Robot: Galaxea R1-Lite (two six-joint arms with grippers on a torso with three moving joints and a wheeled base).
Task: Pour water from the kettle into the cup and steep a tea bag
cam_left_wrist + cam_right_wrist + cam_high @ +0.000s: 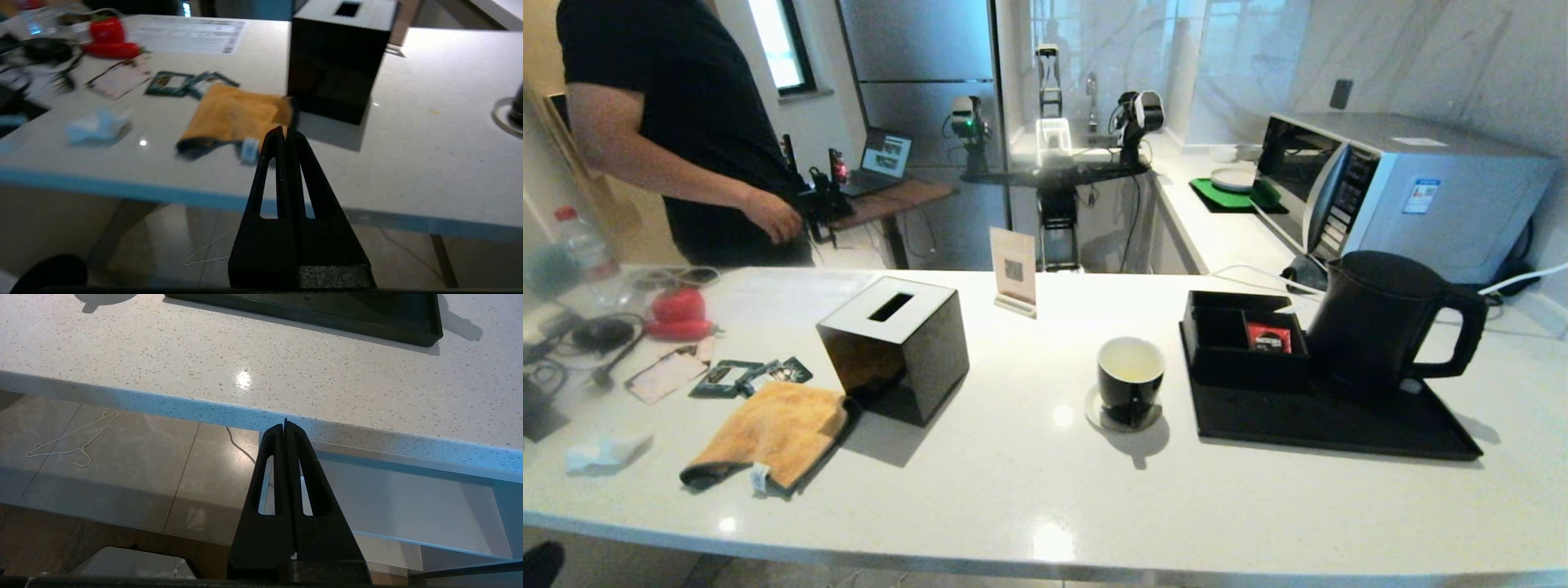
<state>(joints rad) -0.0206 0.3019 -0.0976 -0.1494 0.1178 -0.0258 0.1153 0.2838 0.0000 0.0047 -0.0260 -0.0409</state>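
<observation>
My left hand (286, 132) hangs above and just off the near edge of the desk (408, 163), fingers pressed fully together with nothing between them. Just beyond it on the desk lies the orange cloth (237, 116), with the black cube tissue box (337, 61) past that and the dark green flat packets (186, 81) off to one side.

My right hand (285, 425) is likewise pinched closed and empty, low in front of the desk edge, above the tiled floor (122, 465). Well beyond it sits the black tray (1331, 420) carrying the kettle (1380, 322), upright with its lid on. Beside the tray stands the cup (1130, 380) on a coaster (1098, 416), with pale water (1131, 363) inside. I see no tea bag.
</observation>
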